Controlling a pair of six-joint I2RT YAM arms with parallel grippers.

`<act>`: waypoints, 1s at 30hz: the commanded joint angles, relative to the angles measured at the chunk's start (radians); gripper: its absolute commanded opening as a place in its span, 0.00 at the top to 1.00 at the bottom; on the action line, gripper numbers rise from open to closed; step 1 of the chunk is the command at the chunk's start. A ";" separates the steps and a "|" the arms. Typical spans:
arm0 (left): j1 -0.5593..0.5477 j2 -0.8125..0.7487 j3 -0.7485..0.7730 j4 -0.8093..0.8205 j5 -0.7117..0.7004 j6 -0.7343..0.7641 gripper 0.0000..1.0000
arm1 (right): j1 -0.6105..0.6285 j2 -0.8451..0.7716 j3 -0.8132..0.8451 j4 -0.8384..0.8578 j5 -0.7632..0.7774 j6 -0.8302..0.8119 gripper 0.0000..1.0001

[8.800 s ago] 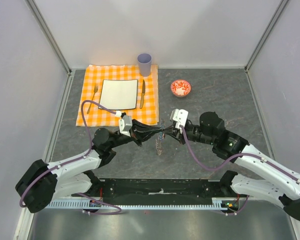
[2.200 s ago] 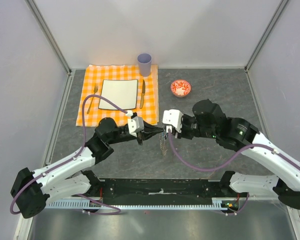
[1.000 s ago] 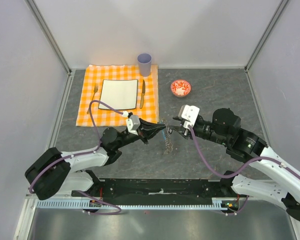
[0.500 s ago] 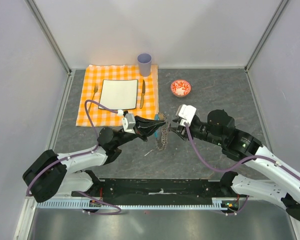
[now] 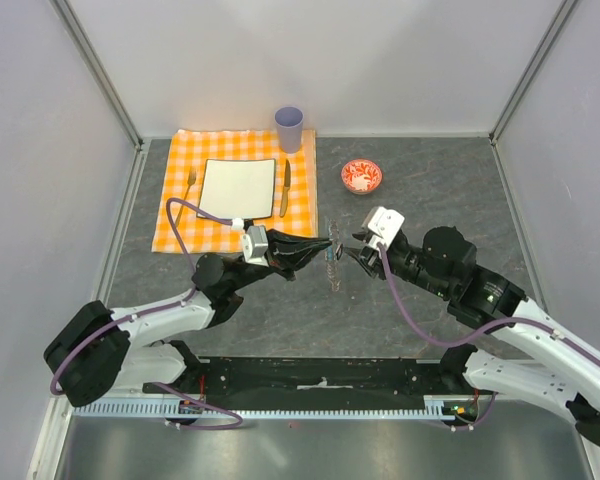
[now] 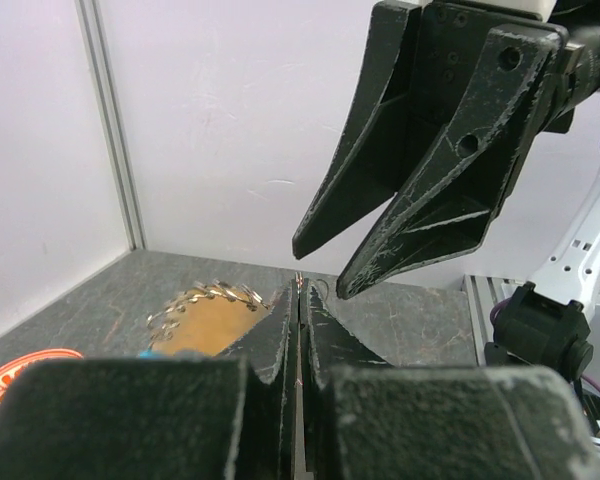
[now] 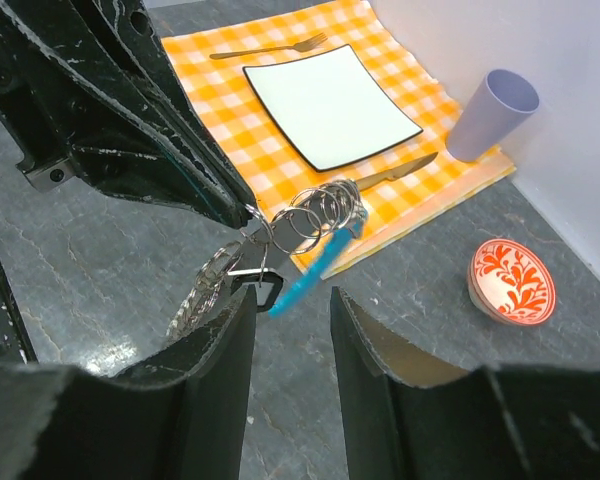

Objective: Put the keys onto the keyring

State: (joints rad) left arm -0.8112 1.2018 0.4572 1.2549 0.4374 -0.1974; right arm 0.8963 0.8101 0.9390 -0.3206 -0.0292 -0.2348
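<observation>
My left gripper (image 5: 327, 243) is shut on a thin metal ring of the keyring (image 5: 332, 265), which hangs from it above the grey table. In the right wrist view the keyring (image 7: 325, 208) shows as a coil of silvery rings with a blue plastic segment (image 7: 310, 270). A small key with a black head (image 7: 263, 293) dangles from the ring beside it. My right gripper (image 7: 290, 298) is open and empty, its left fingertip just below the key's head. In the left wrist view my shut left gripper (image 6: 300, 292) points at the right gripper's open fingers (image 6: 430, 200).
An orange checked cloth (image 5: 180, 225) at the back left carries a white square plate (image 5: 238, 187), a fork (image 5: 188, 190) and a table knife (image 5: 285, 187). A purple cup (image 5: 289, 128) stands at its far corner. A red patterned bowl (image 5: 361, 176) sits behind the grippers.
The keyring, spread out between both grippers half a second ago, now hangs narrow from the left gripper. The right gripper has drawn back to the right, open.
</observation>
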 commanded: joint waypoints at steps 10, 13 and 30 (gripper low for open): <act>-0.002 -0.031 0.077 0.285 0.037 0.004 0.98 | -0.007 0.044 0.046 0.080 -0.044 -0.032 0.60; 0.000 -0.031 0.080 0.284 0.038 0.004 0.98 | -0.008 0.046 0.050 0.086 -0.044 -0.037 0.62; 0.000 -0.019 0.106 0.279 0.061 0.003 0.98 | -0.010 0.052 0.072 0.077 -0.092 -0.037 1.00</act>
State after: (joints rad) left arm -0.8093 1.2011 0.5098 1.2636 0.4812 -0.1970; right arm 0.8917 0.8566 0.9684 -0.2783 -0.0872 -0.2790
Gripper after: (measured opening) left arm 0.025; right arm 0.016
